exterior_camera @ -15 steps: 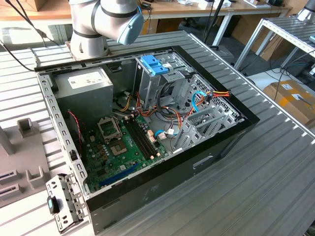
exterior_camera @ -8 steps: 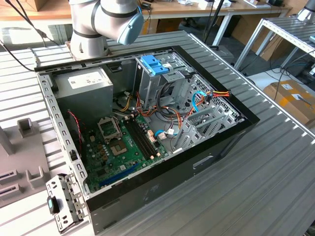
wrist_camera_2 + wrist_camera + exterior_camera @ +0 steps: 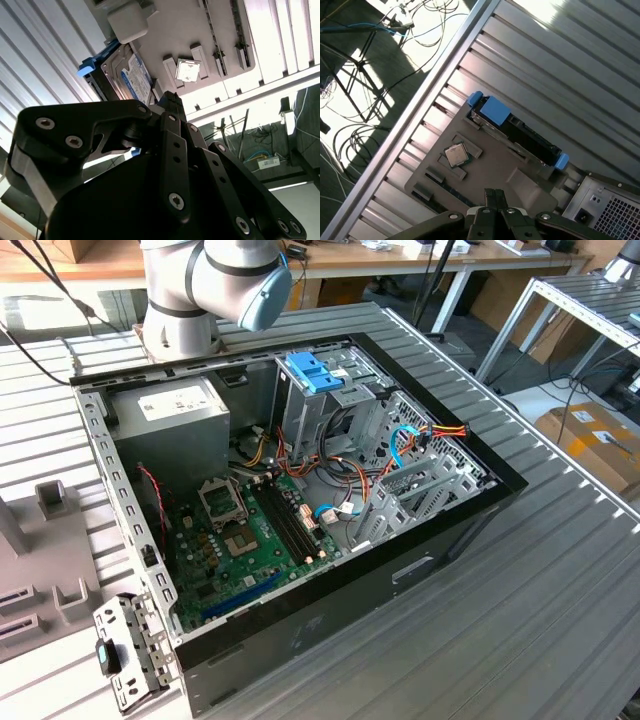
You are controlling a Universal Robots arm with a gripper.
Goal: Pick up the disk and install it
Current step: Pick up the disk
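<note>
Near one edge of the table (image 3: 560, 60), a grey holder (image 3: 490, 172) carries the disk (image 3: 522, 134). The disk stands on its long edge in a slot along the holder's rim, with a blue side rail at each end. A processor chip (image 3: 457, 155) lies flat in a recess of the same holder, near the disk but apart from it. The gripper (image 3: 494, 193) hangs above the holder, clear of the disk; its fingers are closed together and grasp nothing. Elsewhere on the table, an open computer case (image 3: 330, 615) lies on its side.
</note>
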